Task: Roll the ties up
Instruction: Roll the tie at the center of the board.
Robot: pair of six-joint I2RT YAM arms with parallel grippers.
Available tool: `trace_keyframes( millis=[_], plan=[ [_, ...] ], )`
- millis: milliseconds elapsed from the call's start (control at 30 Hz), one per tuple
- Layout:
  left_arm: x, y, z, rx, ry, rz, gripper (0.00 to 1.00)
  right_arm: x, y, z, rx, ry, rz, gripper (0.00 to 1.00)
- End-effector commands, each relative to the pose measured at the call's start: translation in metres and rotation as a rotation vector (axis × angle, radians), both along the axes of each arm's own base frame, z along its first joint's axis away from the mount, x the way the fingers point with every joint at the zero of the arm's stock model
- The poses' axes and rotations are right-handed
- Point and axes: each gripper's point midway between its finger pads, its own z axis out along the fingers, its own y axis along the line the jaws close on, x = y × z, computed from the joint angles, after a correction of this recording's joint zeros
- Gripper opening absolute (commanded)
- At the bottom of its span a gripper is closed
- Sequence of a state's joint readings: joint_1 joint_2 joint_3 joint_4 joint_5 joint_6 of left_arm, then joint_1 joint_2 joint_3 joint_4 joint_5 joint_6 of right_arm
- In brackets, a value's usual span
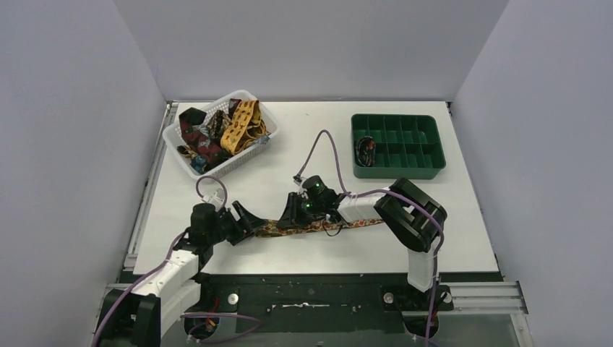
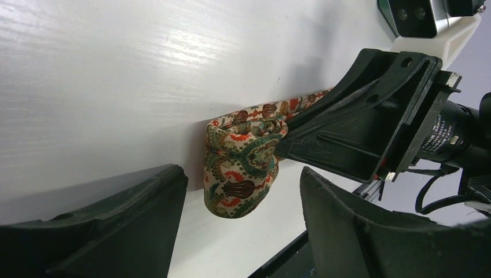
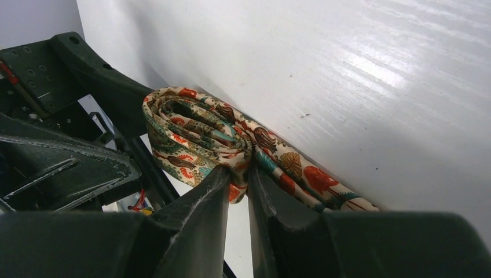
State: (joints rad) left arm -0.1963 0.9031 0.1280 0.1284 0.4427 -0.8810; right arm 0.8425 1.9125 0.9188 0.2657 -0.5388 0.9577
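Being pinched by the clenched right end effector (image 3: pixel 237 174), seemingly to stop it unwinding, the part-rolled tie (image 3: pixel 191 130) is flanked by the released left end effector (image 2: pixel 240 182)

Cream tie (image 3: pixel 191 136) with red, teal and brown paisley print, white table (image 1: pixel 303 130), dark green tray (image 1: pixel 397 172), white basket (image 1: pixel 224 168)

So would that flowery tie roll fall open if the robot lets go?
Likely, yes: the tie has loose loops, and only the right gripper pinches them. It seems floppy too, its tail lying limp on the table. Thin cloth, so probably light.
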Motion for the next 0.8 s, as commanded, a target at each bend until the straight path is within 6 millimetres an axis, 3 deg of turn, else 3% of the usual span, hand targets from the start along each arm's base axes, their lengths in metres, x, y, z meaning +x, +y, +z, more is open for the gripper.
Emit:
trace_keyframes(
  millis=[0, 300, 567, 767],
  plan=[
    [0.005, 0.001, -0.003, 0.035, -0.029, -0.021, 0.7, 0.003, -0.004, -0.006, -0.016, 0.027, -0.011, 0.2],
    [0.009, -0.001, -0.013, 0.063, -0.029, -0.052, 0.7, 0.004, -0.007, -0.009, -0.014, 0.047, -0.017, 0.2],
    [0.003, -0.008, -0.022, 0.073, -0.008, -0.101, 0.58, 0.003, -0.007, -0.013, -0.015, 0.065, -0.011, 0.2],
    [0.004, -0.01, -0.017, 0.068, -0.036, -0.117, 0.54, 0.003, -0.008, -0.014, -0.016, 0.07, -0.014, 0.2]
  ],
)
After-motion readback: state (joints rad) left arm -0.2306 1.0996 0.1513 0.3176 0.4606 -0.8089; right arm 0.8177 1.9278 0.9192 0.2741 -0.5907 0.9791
